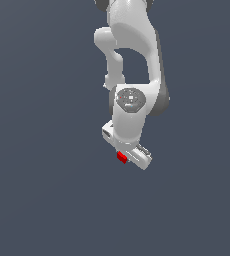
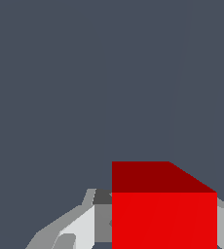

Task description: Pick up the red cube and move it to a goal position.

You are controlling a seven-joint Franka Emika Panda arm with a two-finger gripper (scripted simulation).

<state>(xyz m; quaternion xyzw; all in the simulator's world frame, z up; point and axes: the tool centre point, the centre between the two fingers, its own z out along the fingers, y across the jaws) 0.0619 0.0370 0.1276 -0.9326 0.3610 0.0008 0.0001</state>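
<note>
While the white arm (image 1: 132, 65) reaches down from the top of the exterior view, its gripper (image 1: 126, 156) hangs low in the middle of the scene against a plain dark grey-blue ground (image 1: 42, 190). At the gripper's lower end sits the red cube (image 1: 121, 157), showing as a small bright patch on the exterior view's left side of the white hand, touching it and partly hidden by it. Nothing in that view shows the cube resting on any surface, though the flat, even background makes its height hard to judge.

From the wrist view the red cube (image 2: 163, 214) fills much of the picture close to the camera, with a bright front face and a darker face above it. Pale grey fingers (image 2: 80, 226) flank it: one is plain on one side of the cube, and a sliver of the other shows at the opposite edge. So the jaws are pinching the cube between them, each side pressed against a red face, with no gap visible
</note>
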